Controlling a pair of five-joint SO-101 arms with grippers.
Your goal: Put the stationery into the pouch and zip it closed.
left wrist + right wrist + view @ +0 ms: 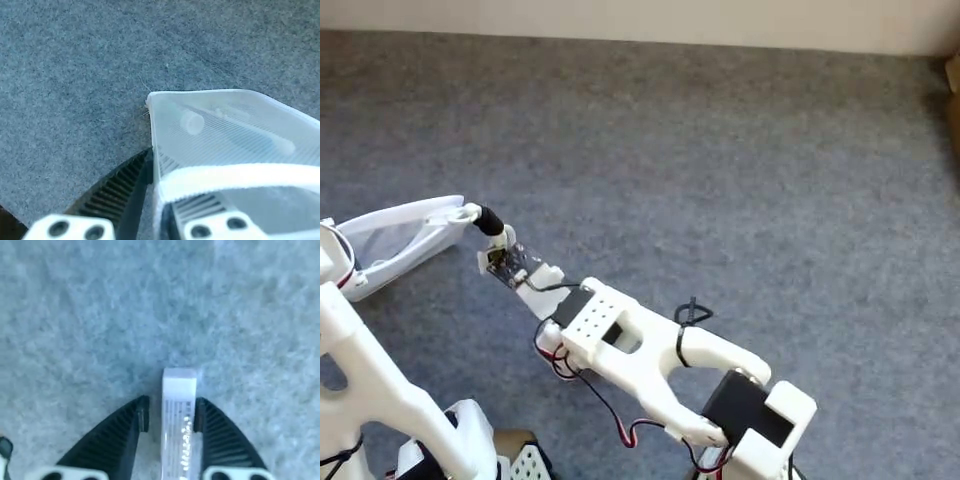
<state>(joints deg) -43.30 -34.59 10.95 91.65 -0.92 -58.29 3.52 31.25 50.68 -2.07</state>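
A white mesh pouch (pixel 395 240) hangs above the grey carpet at the left. My left gripper (pixel 157 175) is shut on its white edge band, and a pen and a round cap (pixel 192 121) show through the mesh of the pouch (pixel 235 140). My right gripper (pixel 490 232) is down at the carpet, to the right of the pouch. In the right wrist view the right gripper (pixel 170 412) is closing on a flat white stationery piece (pixel 179 390) with print on it, its end sticking out past the fingertips above the carpet.
Grey carpet (pixel 720 150) covers the whole surface, with wide free room to the right and at the back. A pale wall strip (pixel 640 20) runs along the far edge. The right arm's white links and cables (pixel 650 350) cross the front.
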